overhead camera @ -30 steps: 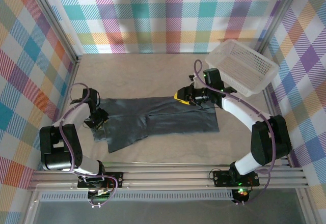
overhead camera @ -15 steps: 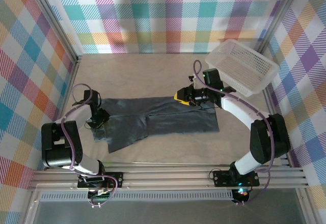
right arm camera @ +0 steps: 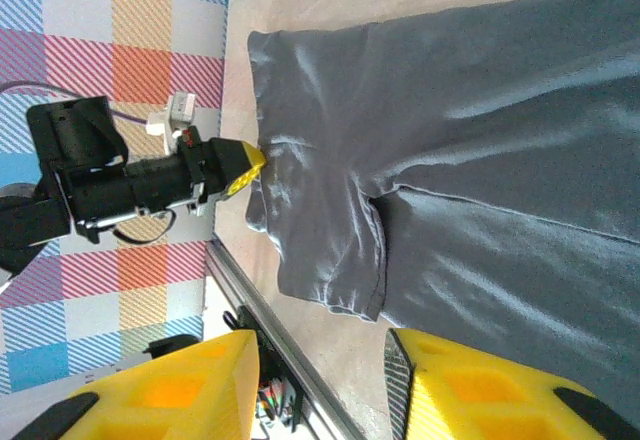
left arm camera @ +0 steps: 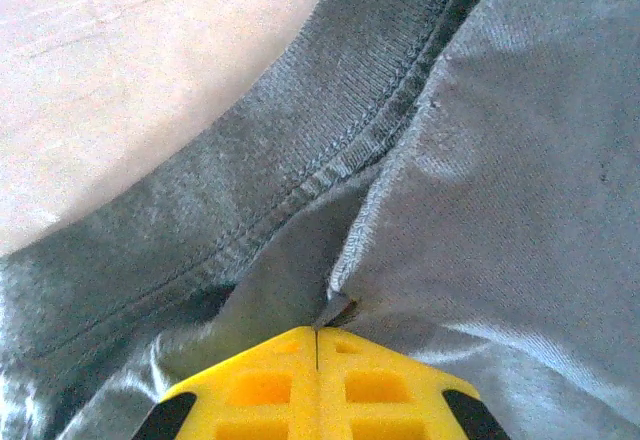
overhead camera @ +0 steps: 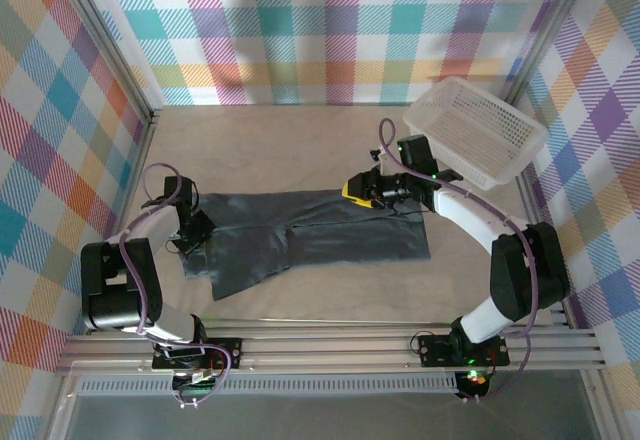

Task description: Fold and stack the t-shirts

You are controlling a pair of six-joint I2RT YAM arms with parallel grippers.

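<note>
1. Top view: one t-shirt [overhead camera: 320, 235], plain slate blue-grey, lies flat and partly folded mid-surface. Its long axis runs 9 to 3 o'clock, and a flap sticks out toward 7 o'clock at its left end.
2. The surface [overhead camera: 280, 150] is pale beige and bare around the cloth.
3. The left tool [overhead camera: 195, 232] sits at the shirt's 9 o'clock end, down at the fabric.
4. Left wrist view: I see the left tool [left arm camera: 316, 332] with its yellow jaws fully together. A small pinch of the t-shirt [left arm camera: 520, 160] is nipped at their tips, so it has hold of the cloth.
5. Same view: a ribbed, stitched band [left arm camera: 300, 130] of the shirt curves away toward 12 o'clock from the tips. Bare surface [left arm camera: 130, 50] shows at 10 o'clock.
6. The right tool [overhead camera: 352, 190] is at the shirt's upper edge, about 1 o'clock from the cloth's middle.
7. Right wrist view: the right tool [right arm camera: 320, 345] has its jaws partly apart with nothing between them. It holds nothing.
8. That view looks along the t-shirt [right arm camera: 480, 160] toward the left tool [right arm camera: 245, 165], whose yellow tip meets the shirt's far edge.
9. A white lattice basket [overhead camera: 478, 130] sits tilted at the surface's 2 o'clock corner, well apart from the shirt.
</note>
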